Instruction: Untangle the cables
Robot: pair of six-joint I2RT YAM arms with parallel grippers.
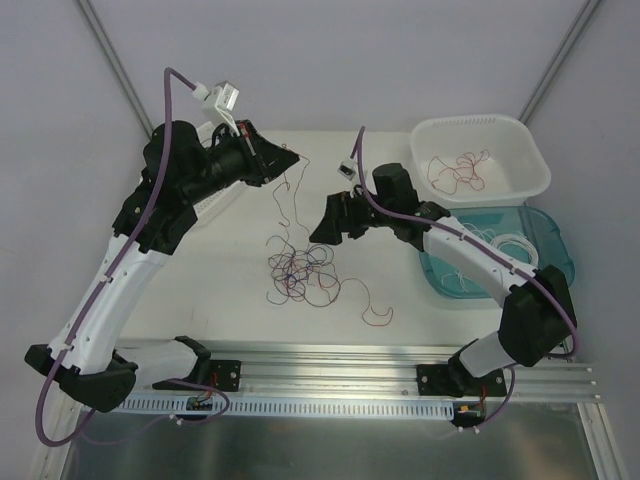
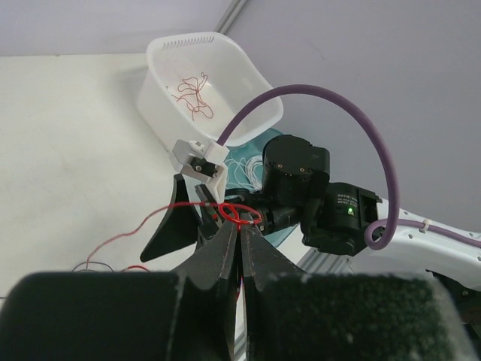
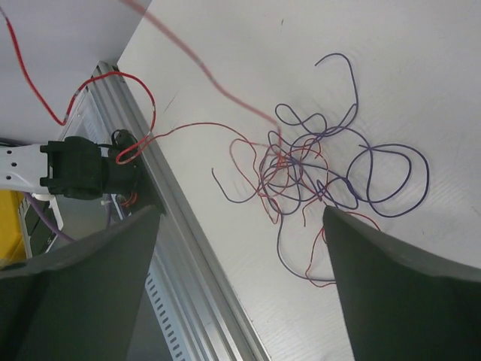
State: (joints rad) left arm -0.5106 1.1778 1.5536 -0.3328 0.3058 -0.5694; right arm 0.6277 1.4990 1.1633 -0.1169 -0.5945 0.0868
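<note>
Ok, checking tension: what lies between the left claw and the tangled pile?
One red cable, pinched in the shut left claw, runs to the pile; top view shows it.

white table [image 1: 230, 300], pale grey walls [image 1: 330, 60], aluminium rail [image 1: 340, 365] along near edge.

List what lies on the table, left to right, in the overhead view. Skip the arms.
White basket → tangle of purple and red cables, with a red cable end trailing right → second white basket. The teal tub shares the second basket's span, so it is left out.
</note>
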